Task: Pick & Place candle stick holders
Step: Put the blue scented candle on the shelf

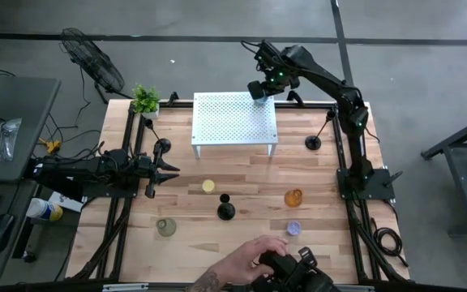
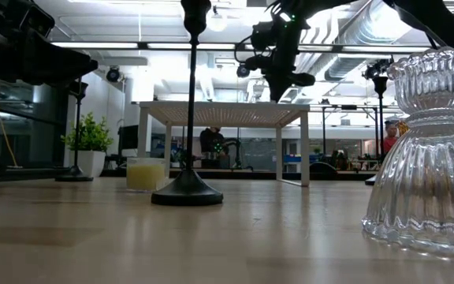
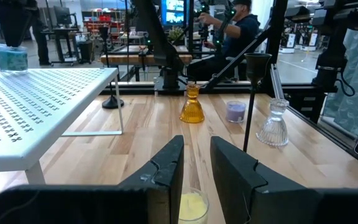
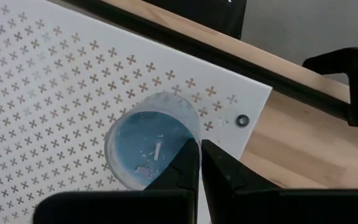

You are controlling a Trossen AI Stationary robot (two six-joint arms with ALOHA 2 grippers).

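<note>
The right gripper point(image 4: 199, 163), pinching the small blue glass cup's point(image 4: 149, 143) rim near the white perforated stand's point(image 4: 55, 81) corner, risks tipping it off on release.

I see a light wooden table point(image 1: 242, 174) with a white perforated stand point(image 1: 234, 120) near its far edge. On the wood sit a potted plant point(image 1: 145, 100), three black candlesticks point(image 1: 226, 209) point(image 1: 313, 142) point(image 1: 161, 147), plus yellow point(image 1: 208, 186), amber point(image 1: 293, 197), purple point(image 1: 293, 228) and pale green point(image 1: 166, 227) glass cups. A clear ribbed glass holder point(image 2: 432, 150) stands nearest the low camera.
</note>
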